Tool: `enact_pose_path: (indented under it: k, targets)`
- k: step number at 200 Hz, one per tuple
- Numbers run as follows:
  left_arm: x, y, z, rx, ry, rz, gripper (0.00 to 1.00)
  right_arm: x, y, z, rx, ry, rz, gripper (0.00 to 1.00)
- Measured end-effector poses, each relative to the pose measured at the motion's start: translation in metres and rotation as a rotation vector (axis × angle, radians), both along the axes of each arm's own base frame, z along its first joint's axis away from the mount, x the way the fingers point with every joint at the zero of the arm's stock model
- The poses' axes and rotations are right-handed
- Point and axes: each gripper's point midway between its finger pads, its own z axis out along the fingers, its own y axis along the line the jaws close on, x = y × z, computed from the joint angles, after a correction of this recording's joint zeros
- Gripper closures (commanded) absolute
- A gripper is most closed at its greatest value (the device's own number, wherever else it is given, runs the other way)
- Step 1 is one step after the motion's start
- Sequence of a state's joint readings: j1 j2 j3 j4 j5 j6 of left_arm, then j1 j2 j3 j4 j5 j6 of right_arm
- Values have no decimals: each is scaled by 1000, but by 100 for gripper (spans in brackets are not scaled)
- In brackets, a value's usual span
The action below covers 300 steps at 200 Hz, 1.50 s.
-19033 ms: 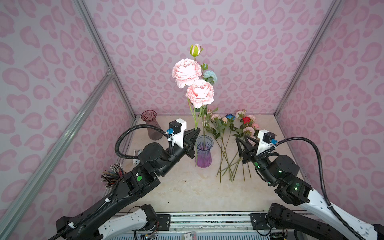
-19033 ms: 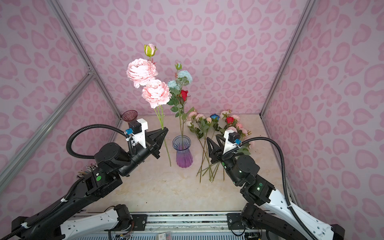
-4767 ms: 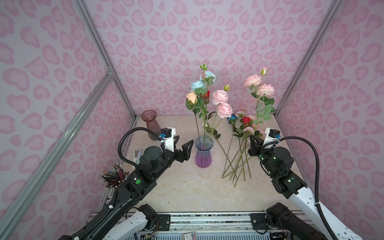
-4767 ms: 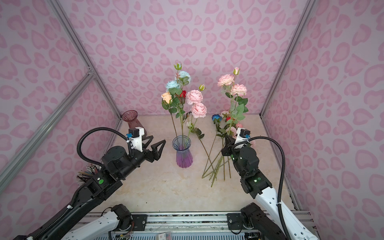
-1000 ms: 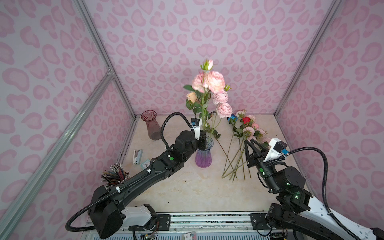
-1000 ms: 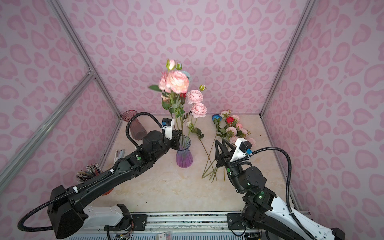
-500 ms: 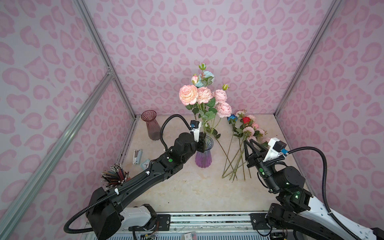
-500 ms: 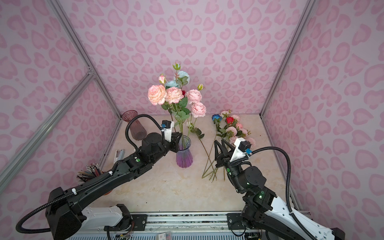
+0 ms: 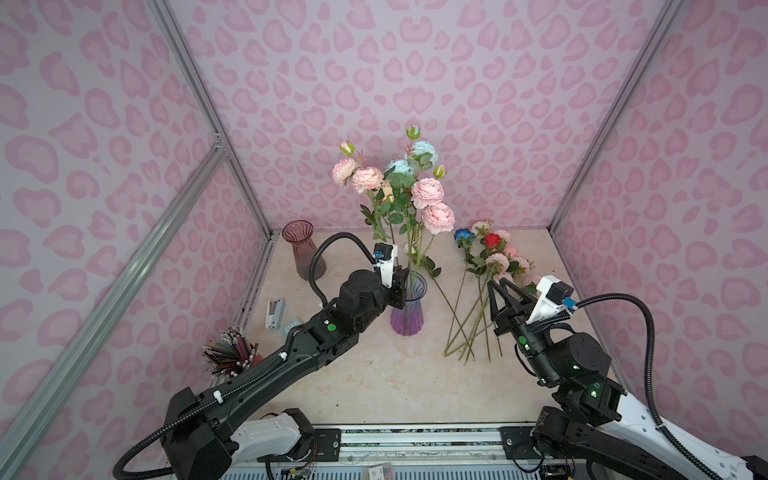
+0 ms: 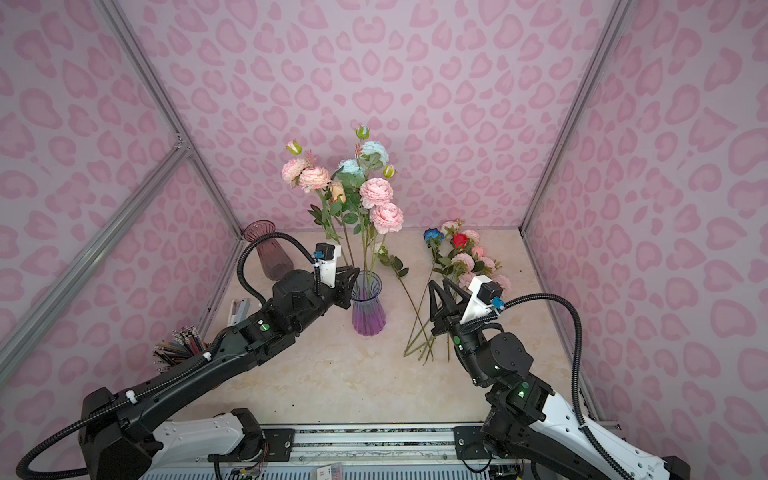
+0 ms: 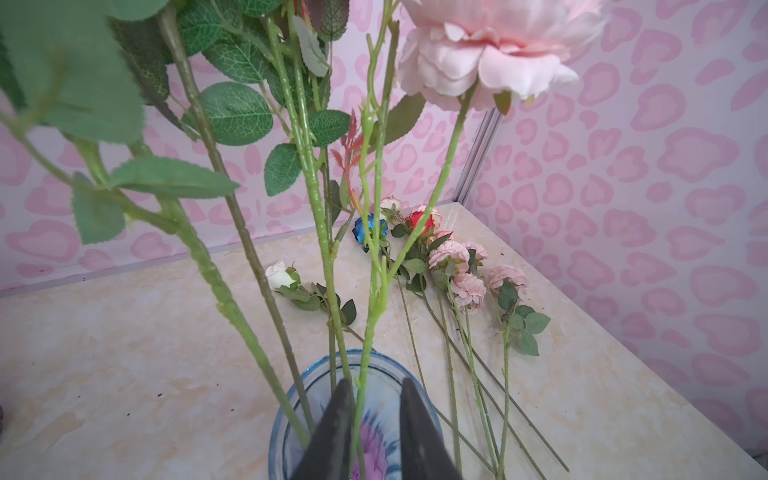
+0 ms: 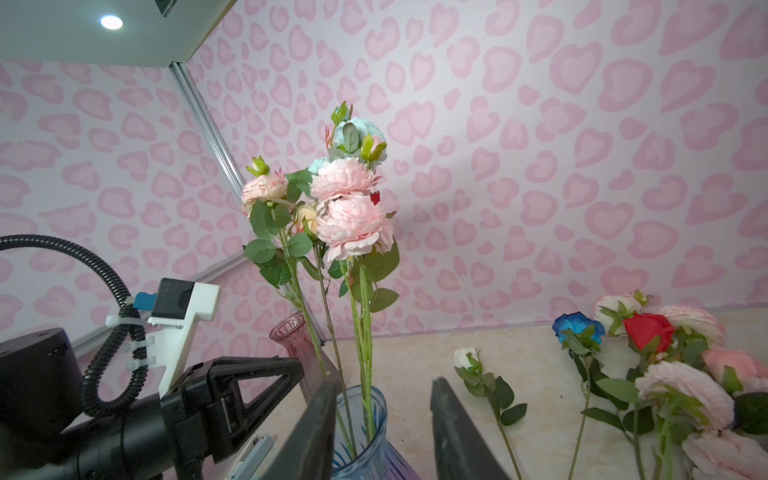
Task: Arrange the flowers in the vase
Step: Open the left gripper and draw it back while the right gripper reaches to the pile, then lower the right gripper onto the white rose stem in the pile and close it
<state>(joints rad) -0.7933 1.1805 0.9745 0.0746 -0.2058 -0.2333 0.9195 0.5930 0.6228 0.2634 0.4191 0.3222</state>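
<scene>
Lighting's bright and soft, a ceiling lamp [image 12: 111, 21] glows in the right wrist view; shadows are faint. Nearest leaves [image 11: 70, 70] go blurry in the left wrist view.

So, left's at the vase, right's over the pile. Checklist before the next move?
1. left gripper loose on stem: ok, jaws apart.
2. left gripper clear of vase: not ok, at the rim.
3. vase upright: ok.
4. right gripper open, empty: ok.
5. pile stems apart for a single pick: not ok, they cross.
6. stem seated at vase bottom: cannot tell.
</scene>
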Motion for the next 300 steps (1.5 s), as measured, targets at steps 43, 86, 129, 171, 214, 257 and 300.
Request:
enact_pose_path:
  k: [43, 86, 129, 171, 214, 257, 300]
  targets:
    - [-11, 2, 7, -5, -9, -16, 77, 0, 0, 0, 1, 0, -1, 61]
    - [-34, 24, 40, -52, -76, -18, 75, 1, -4, -3, -4, 11, -18, 58]
    - [-63, 66, 58, -121, -125, 31, 73, 8, -14, -16, -27, 47, -78, 56]
    - [-71, 101, 29, -127, -79, 150, 66, 30, -24, -42, -70, 138, -154, 57]
    - [-72, 149, -15, -194, 19, 388, 46, 63, -24, -84, -160, 297, -181, 55]
    - [-72, 172, -67, -248, 167, 566, 16, 97, 3, -135, -318, 510, -136, 65]
    - [-73, 172, -108, -234, 300, 635, 15, 127, 28, -196, -482, 702, -75, 65]
